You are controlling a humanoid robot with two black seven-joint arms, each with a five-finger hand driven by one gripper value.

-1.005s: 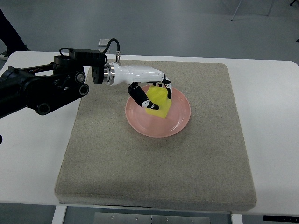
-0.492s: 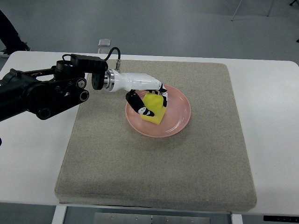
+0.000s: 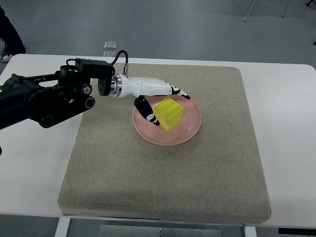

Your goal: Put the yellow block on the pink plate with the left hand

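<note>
The yellow block (image 3: 170, 113) rests on the pink plate (image 3: 190, 129) in the middle of the grey mat. My left hand (image 3: 165, 104) comes in from the left and hovers at the plate's left rim. Its fingers (image 3: 178, 92) are spread open above and behind the block, and the thumb (image 3: 149, 114) lies just left of it. The hand holds nothing. The right hand is out of view.
The grey mat (image 3: 163, 182) covers most of the white table (image 3: 286, 123). A small clear object (image 3: 110, 45) sits at the table's far edge. A person's leg and shoe (image 3: 7, 39) show at the top left corner.
The left hand lowered the yellow block onto the pink plate, then opened its fingers and let it go. The block now lies free on the plate.
</note>
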